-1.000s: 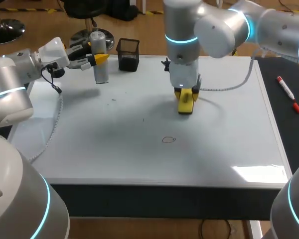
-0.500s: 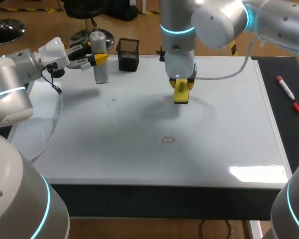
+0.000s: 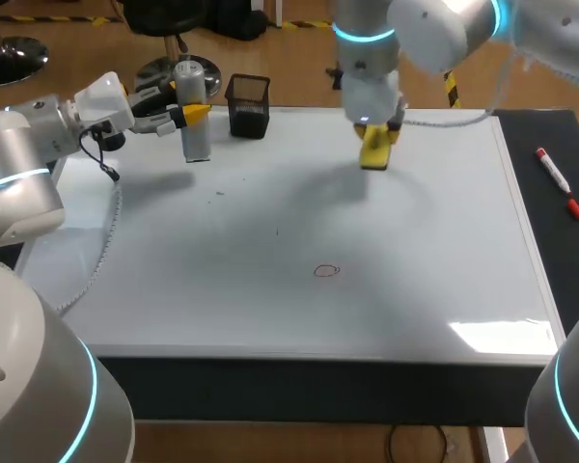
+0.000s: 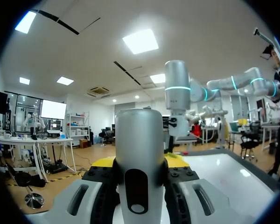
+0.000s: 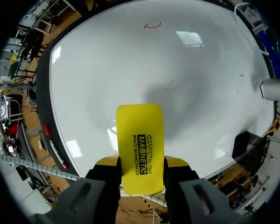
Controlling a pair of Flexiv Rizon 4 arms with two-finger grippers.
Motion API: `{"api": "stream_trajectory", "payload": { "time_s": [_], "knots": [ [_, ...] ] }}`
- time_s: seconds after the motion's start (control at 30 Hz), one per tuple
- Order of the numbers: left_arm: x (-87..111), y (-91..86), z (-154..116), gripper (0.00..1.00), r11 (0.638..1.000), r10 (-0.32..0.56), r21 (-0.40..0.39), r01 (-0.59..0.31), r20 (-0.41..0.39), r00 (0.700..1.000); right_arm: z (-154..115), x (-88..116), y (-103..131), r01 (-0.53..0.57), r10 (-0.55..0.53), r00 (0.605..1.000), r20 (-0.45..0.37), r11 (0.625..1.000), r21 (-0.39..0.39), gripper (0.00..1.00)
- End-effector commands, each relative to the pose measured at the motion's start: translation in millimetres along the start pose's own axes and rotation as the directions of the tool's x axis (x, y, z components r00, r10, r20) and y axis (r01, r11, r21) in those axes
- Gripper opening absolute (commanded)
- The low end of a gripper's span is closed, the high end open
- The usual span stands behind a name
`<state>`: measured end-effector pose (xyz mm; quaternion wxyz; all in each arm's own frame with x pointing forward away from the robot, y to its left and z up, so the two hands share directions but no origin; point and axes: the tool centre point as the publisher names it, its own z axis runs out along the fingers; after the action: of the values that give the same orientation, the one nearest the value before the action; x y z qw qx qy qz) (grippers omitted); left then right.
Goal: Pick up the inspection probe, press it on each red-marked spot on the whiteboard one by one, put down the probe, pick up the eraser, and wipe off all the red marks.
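My left gripper (image 3: 195, 113) is shut on the grey cylindrical inspection probe (image 3: 193, 121), which stands upright at the whiteboard's far left; in the left wrist view the probe (image 4: 139, 163) fills the gap between the fingers. Over the far middle of the whiteboard (image 3: 270, 193), my right gripper (image 3: 376, 145) is shut on the yellow eraser (image 3: 375, 150). The right wrist view shows the eraser (image 5: 140, 147) clamped between both fingers above the board. One red ring mark (image 3: 326, 271) lies on the board's near middle, and it is the red ring mark (image 5: 152, 24) nearer to me than the eraser.
A black mesh cup (image 3: 248, 105) stands at the board's far edge beside the probe. A red marker pen (image 3: 559, 181) lies on the dark mat to the right of the board. A few tiny dark specks (image 3: 219, 194) dot the board's left half.
My right arm has carried the eraser away from the middle of the board toward its far edge and a little to the right. The left arm and probe have stayed still.
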<state>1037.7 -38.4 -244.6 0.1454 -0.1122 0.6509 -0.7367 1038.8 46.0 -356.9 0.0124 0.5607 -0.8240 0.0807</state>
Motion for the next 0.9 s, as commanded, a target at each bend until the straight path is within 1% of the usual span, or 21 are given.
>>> {"api": "stream_trajectory", "payload": {
  "time_s": [0.03, 0.07, 0.1, 0.17, 0.2, 0.27, 0.33, 0.37, 0.43, 0.47, 0.5, 0.57, 0.6, 0.67, 0.83, 0.9],
  "knots": [
    [0.7, -0.6, 1, 0.00, 1.000, 0.002, 0.001, -0.002, 0.002, 1.000, 3, 19, -39, -0.031, 0.031, 0.999, 0.009, 0.998, -0.047, 0.00],
    [0.7, -0.6, 1, 0.00, 1.000, 0.002, 0.001, -0.002, 0.002, 1.000, 4, 24, -46, -0.045, 0.047, 0.999, 0.021, 0.997, -0.058, 0.00],
    [0.7, -0.6, 1, 0.00, 1.000, 0.002, 0.001, -0.002, 0.002, 1.000, 6, 29, -53, -0.057, 0.057, 0.998, 0.000, 0.997, -0.057, 0.00],
    [0.7, -0.6, 1, 0.00, 1.000, 0.002, 0.001, -0.002, 0.002, 1.000, 8, 38, -66, -0.085, 0.086, 0.996, 0.016, 0.994, -0.075, 0.00],
    [0.7, -0.6, 1, 0.00, 1.000, 0.002, 0.001, -0.002, 0.002, 1.000, 10, 43, -73, -0.096, 0.096, 0.995, 0.002, 0.992, -0.078, 0.00],
    [0.7, -0.6, 1, 0.00, 1.000, 0.002, 0.001, -0.002, 0.002, 1.000, 12, 51, -83, -0.121, 0.124, 0.992, 0.022, 0.988, -0.098, 0.00],
    [0.7, -0.6, 1, 0.00, 1.000, 0.002, 0.001, -0.002, 0.002, 1.000, 15, 59, -92, -0.148, 0.151, 0.988, 0.023, 0.983, -0.110, 0.00],
    [0.7, -0.6, 1, 0.00, 1.000, 0.002, 0.001, -0.002, 0.002, 1.000, 16, 63, -97, -0.161, 0.168, 0.985, 0.043, 0.979, -0.122, 0.00],
    [0.7, -0.6, 1, 0.00, 1.000, 0.002, 0.001, -0.002, 0.002, 1.000, 19, 68, -104, -0.178, 0.185, 0.982, 0.039, 0.975, -0.132, 0.00],
    [0.7, -0.6, 1, 0.00, 1.000, 0.002, 0.001, -0.002, 0.002, 1.000, 21, 71, -108, -0.190, 0.200, 0.978, 0.056, 0.971, -0.144, 0.00],
    [0.7, -0.6, 1, 0.00, 1.000, 0.002, 0.001, -0.002, 0.002, 1.000, 23, 74, -111, -0.199, 0.208, 0.977, 0.046, 0.969, -0.147, 0.00],
    [0.7, -0.6, 1, 0.00, 1.000, 0.002, 0.001, -0.002, 0.002, 1.000, 26, 79, -118, -0.216, 0.231, 0.970, 0.077, 0.962, -0.168, 0.00],
    [0.7, -0.6, 1, 0.00, 1.000, 0.002, 0.001, -0.002, 0.002, 1.000, 27, 80, -121, -0.223, 0.237, 0.969, 0.064, 0.960, -0.169, 0.00],
    [0.7, -0.6, 1, 0.00, 1.000, 0.002, 0.001, -0.002, 0.002, 1.000, 30, 81, -125, -0.238, 0.255, 0.964, 0.076, 0.954, -0.182, 0.00],
    [0.7, -0.6, 1, 0.00, 1.000, 0.002, 0.001, -0.002, 0.002, 1.000, 37, 84, -132, -0.257, 0.273, 0.960, 0.056, 0.946, -0.199, 0.00],
    [0.7, -0.6, 1, 0.00, 1.000, 0.002, 0.001, -0.002, 0.002, 1.000, 38, 85, -133, -0.260, 0.277, 0.959, 0.060, 0.944, -0.204, 0.00]
  ]
}}
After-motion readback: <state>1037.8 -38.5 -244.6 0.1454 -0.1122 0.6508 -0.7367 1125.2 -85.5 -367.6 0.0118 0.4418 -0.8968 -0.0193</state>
